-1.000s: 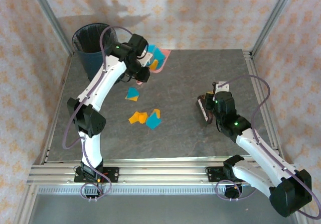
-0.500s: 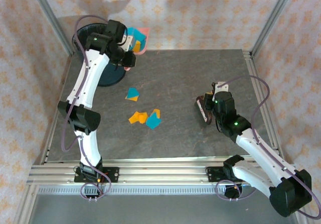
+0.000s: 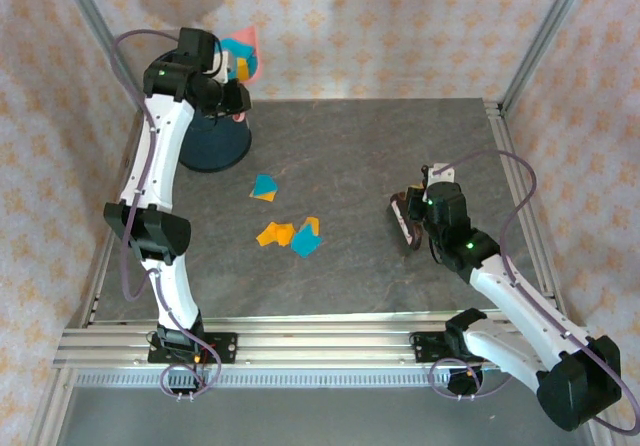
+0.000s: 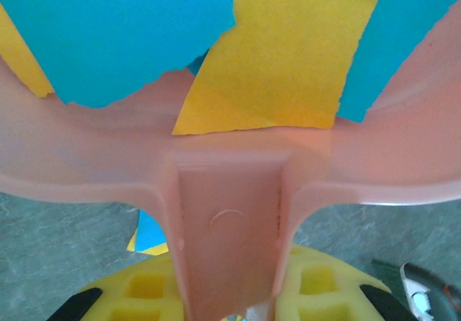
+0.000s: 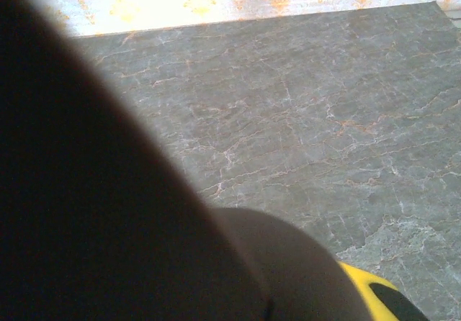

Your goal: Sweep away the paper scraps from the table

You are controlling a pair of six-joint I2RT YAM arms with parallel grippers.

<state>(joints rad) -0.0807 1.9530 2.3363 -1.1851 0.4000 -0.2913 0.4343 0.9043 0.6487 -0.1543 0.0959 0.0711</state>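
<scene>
Emptying step: left gripper (image 3: 230, 94), clamped on pink dustpan (image 3: 240, 48), lifts paper scraps (image 4: 281, 55) at dark blue bin (image 3: 215, 144); tipping likely follows. Right gripper (image 3: 425, 198) pinches dark brush (image 3: 404, 216).

The left arm (image 3: 160, 156) stretches up and far back-left, nearly straight, with the left gripper (image 3: 232, 94) clamped on the dustpan (image 3: 240, 51) handle. The right arm (image 3: 510, 296) is bent low, and the right gripper (image 3: 418, 224) is closed on a dark brush (image 3: 402, 213).

I can't read a single word, number, brand mark or sign on anything here; no surface carries legible lettering from where I stand.
</scene>
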